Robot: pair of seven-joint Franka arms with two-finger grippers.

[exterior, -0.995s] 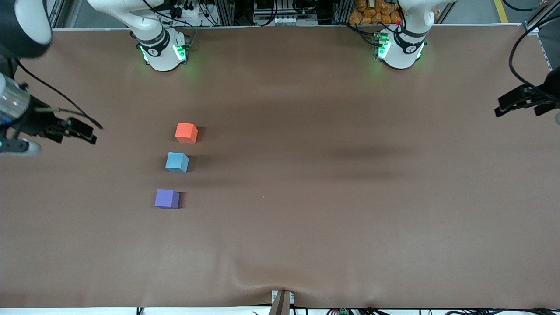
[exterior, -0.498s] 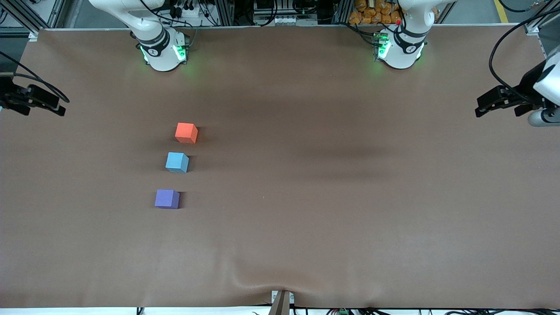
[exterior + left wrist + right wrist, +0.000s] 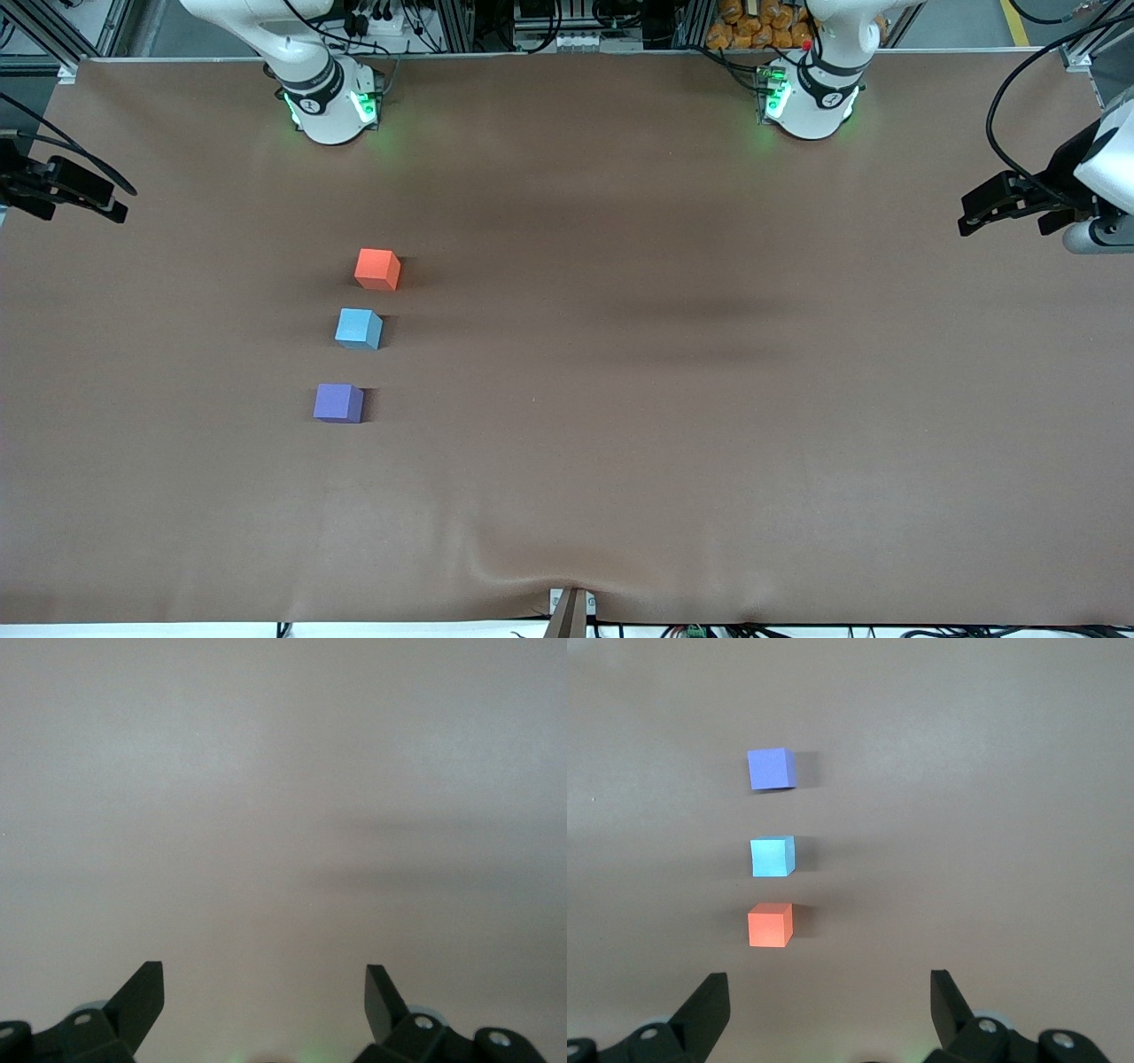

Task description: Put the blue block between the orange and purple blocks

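Right gripper (image 3: 111, 211): up in the air over the table edge at the right arm's end, fingers spread wide, holding nothing.
Left gripper (image 3: 967, 223): up in the air over the table edge at the left arm's end, fingers spread wide, holding nothing.
Table (image 3: 673, 425): covered by a smooth, matte brown sheet with a small wrinkle at the edge nearest the front camera.
Room: metal framing and cables run along the edge where the arm bases stand.
Purple block (image 3: 337, 403): plain matte cube, nearest the front camera of the three.
Blue block (image 3: 358, 329): plain light-blue matte cube, resting on the table between the other two, touching neither.
Orange block (image 3: 376, 269): plain matte cube, farthest from the front camera.
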